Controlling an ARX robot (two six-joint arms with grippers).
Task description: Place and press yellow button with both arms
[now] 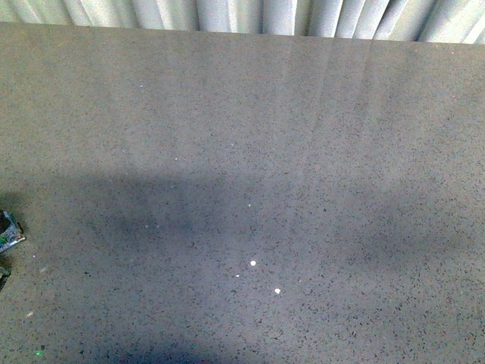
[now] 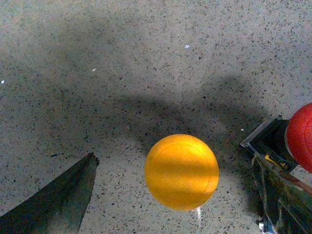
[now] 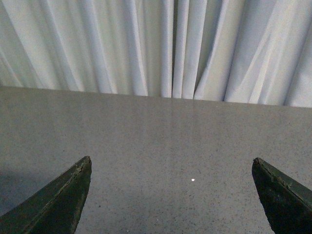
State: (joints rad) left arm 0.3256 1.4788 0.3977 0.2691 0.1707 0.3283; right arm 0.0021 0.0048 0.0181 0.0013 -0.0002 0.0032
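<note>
Your left pincer hangs spread wide and empty. The yellow button stands between its jaws, ungripped, with a red button just outside one. Your right pincer gapes empty too. Grasping, placing and pressing all seem undone.

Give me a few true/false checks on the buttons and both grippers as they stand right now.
1. The yellow button stands on the table under the left wrist camera. True.
2. The left gripper is shut on the yellow button. False: it is open, and its visible finger stands clear of the button.
3. A red button is close beside the yellow one. True.
4. The right gripper holds something. False: it is open and empty.
5. Both arms show in the front view. False: neither does.
</note>
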